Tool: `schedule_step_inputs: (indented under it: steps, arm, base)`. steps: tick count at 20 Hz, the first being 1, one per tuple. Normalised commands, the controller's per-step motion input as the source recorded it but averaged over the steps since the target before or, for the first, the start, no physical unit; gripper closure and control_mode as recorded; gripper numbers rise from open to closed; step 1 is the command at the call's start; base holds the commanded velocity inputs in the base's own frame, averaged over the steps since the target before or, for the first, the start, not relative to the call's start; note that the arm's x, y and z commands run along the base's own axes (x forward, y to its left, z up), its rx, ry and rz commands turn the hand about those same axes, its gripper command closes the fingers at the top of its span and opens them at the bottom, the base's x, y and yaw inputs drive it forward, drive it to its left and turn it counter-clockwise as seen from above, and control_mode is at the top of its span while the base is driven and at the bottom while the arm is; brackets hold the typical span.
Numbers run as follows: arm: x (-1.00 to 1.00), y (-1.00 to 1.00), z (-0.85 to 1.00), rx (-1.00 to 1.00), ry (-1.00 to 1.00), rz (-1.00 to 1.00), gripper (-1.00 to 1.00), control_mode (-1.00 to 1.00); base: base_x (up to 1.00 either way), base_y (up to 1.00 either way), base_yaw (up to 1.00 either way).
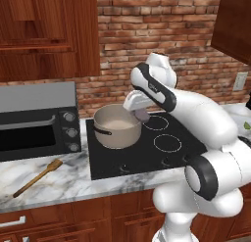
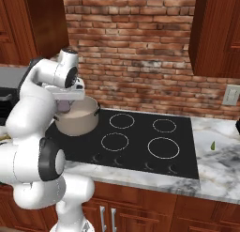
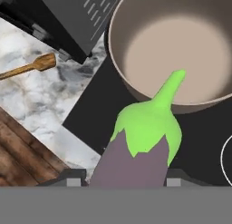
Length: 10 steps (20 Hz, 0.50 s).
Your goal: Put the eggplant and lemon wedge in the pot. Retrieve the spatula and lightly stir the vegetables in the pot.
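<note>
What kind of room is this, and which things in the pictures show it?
A rendered home kitchen, most likely. A black cooktop is set into a marble counter, a pot stands on it, a toaster oven sits beside it, and wooden cabinets hang on a brick wall.

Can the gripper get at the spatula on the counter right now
Probably not yet: the gripper holds the eggplant beside the pot. The spatula lies uncovered on the marble counter.

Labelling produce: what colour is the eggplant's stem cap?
Bright green on the eggplant, clearest in the hand view.
</note>
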Motion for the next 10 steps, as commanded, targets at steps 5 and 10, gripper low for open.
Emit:
schedule_step_inputs:
  steps: [5, 10]
  arm:
    - [0.45, 0.02, -0.37, -0.14, 0.09, 0.00, 1.00, -1.00]
    - [0.52, 0.20, 0.15, -0.17, 0.10, 0.00, 1.00, -1.00]
  base:
    - [0.00, 0.00, 0.00]
    - [0.00, 0.00, 0.00]
